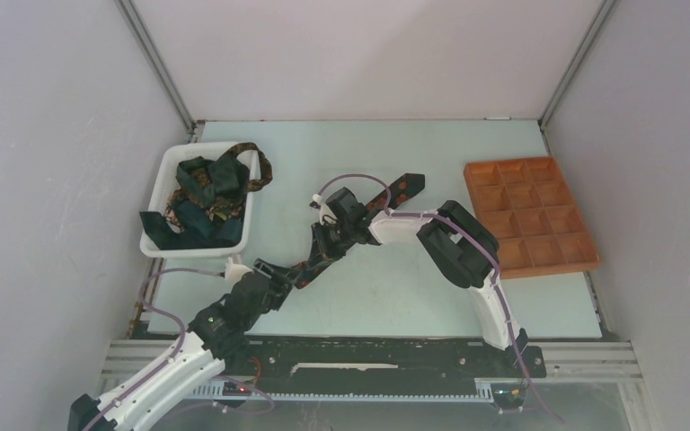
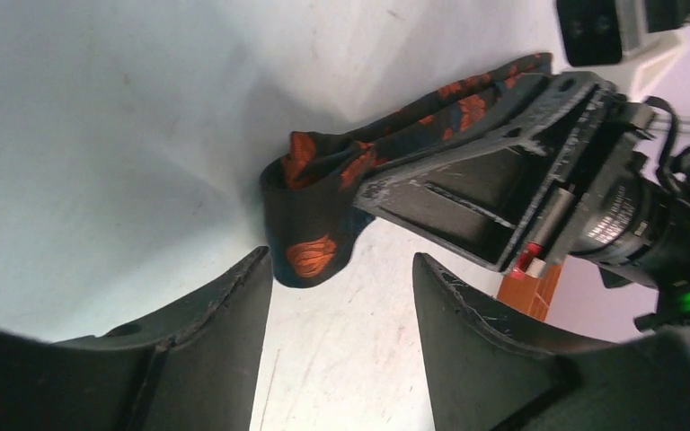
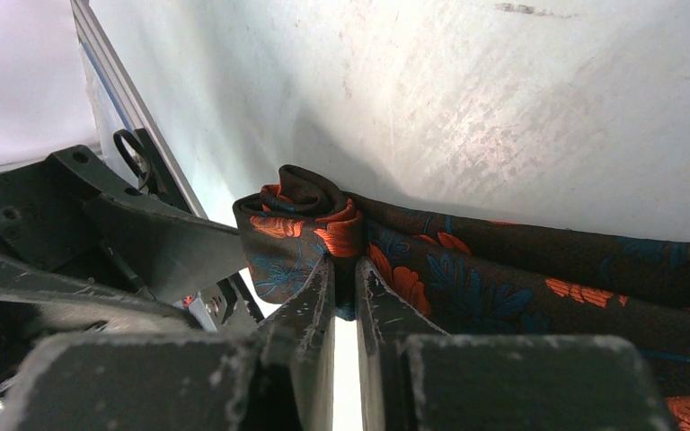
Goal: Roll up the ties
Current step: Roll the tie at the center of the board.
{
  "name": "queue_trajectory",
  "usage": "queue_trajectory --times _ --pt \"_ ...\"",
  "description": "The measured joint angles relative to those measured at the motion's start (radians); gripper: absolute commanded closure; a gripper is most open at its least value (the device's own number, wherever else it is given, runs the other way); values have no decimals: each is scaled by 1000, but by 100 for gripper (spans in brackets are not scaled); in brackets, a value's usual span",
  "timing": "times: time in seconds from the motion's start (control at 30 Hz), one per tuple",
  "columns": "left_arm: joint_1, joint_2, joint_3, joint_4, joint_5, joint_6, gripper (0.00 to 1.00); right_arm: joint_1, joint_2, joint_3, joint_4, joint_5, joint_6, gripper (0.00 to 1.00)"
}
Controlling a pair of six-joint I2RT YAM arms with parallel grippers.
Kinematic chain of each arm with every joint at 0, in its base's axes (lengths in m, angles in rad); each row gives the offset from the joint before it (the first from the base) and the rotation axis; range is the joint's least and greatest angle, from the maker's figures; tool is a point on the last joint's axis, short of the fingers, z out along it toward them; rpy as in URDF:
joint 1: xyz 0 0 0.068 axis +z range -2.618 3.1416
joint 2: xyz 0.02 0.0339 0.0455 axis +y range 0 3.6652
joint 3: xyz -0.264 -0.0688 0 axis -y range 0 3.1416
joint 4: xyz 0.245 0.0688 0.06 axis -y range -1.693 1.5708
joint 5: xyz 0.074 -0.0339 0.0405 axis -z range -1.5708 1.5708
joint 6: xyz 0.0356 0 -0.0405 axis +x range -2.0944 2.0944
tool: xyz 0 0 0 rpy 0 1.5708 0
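- Left gripper (image 2: 340, 269), 7 o'clock: fingers apart, flanking the tie's curled end, probably to steady the coil.
- Right gripper (image 3: 345, 269), centre: pinched tight on the floral tie (image 3: 503, 278) beside its started roll, apparently to turn it. The tail runs toward 1 o'clock.
- White bin (image 1: 193, 249), 10 o'clock: holds spare ties (image 1: 202, 193).
- Compartment tray (image 1: 552, 267), 3 o'clock.

Arms (image 1: 172, 366) of white shells and black joints, lilac cables (image 1: 356, 178); left end effector (image 2: 341, 260) black plastic (edges scuffed pale).
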Motion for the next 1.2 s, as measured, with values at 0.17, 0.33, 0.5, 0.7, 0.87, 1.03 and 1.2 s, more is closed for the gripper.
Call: queue_trajectory --times 0.17,0.33,0.5,0.7,0.87,1.03,1.2 --pt "0 101 2 -6 -1 -21 39 -2 2 2 -1 -2 0 95" --pt "1 157 3 6 -4 -24 42 -5 5 4 -1 -8 0 96" --pt "1 188 3 34 -5 -24 42 -6 7 4 -1 -13 0 96" --pt "5 242 6 82 -11 -28 42 -6 7 4 -1 -15 0 96" --pt "18 303 10 134 -12 -24 56 -6 8 4 -1 -15 0 96" --pt "23 372 14 192 -11 -10 82 -6 8 5 -3 -14 -1 95" --pt "23 423 50 197 -12 53 100 -7 8 5 -6 -15 -5 76"
